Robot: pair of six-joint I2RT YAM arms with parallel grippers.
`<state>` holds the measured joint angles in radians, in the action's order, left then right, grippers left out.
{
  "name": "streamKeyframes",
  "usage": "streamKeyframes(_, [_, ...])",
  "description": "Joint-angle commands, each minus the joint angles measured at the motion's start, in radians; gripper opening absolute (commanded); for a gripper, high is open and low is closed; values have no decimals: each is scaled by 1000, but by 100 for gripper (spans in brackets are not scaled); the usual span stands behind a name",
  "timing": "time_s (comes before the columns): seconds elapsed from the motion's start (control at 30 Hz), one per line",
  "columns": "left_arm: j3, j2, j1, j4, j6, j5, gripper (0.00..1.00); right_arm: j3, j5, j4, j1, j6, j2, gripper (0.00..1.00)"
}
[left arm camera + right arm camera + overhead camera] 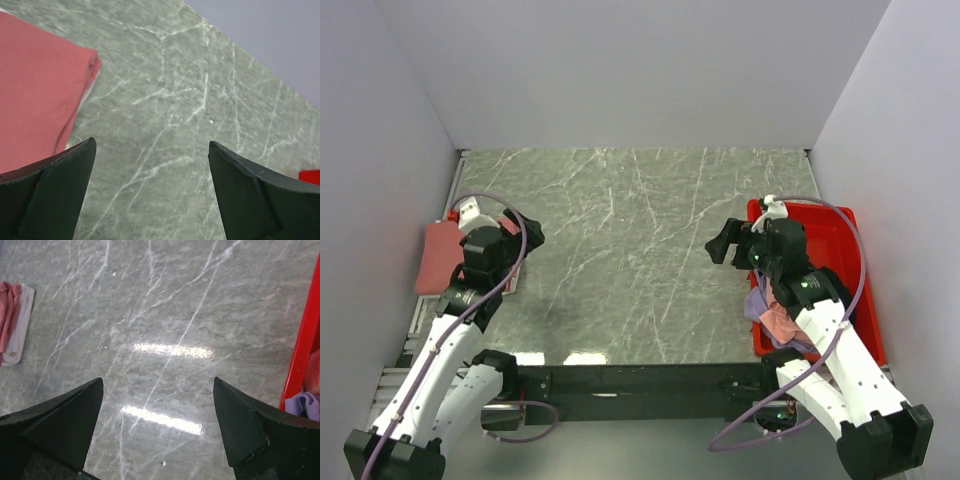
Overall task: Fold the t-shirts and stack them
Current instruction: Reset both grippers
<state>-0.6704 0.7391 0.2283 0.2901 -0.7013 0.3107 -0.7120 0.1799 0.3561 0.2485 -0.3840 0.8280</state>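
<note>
A folded dusty red t-shirt (440, 255) lies at the table's left edge, and the left wrist view shows it (35, 85) with a white layer showing under its right edge. My left gripper (523, 235) (152, 145) hovers just right of it, open and empty over bare marble. Crumpled lavender (757, 303) and pink (780, 322) t-shirts lie in the red tray (840, 228) under my right arm. My right gripper (722, 241) (157, 382) stands open and empty over the table, left of the tray. The right wrist view shows the folded stack (12, 320) far off and lavender cloth (306, 403) in the tray.
The red tray's rim (300, 355) stands close beside the right gripper's right finger. A corner of the tray (310, 176) shows in the left wrist view. Grey-green marble tabletop (630, 250) stretches between the arms. White walls close in the back and both sides.
</note>
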Motion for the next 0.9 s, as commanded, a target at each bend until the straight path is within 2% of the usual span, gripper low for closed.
streamKeyframes(0.0, [38,-59,9,-86,-23,-70,99,29,-63,-78,-6,-6,-36,96])
streamKeyframes(0.27, [94,-113,9,-114,-23,-55,99,80,-120,-97,-6,-64,-46,96])
streamKeyframes(0.47, [118,-133,9,-126,-15,-42,99,111,-102,-134,-6,-52,-44,97])
streamKeyframes(0.87, [138,-152,11,-134,-3,-18,100,174,-178,-194,-6,-55,-101,99])
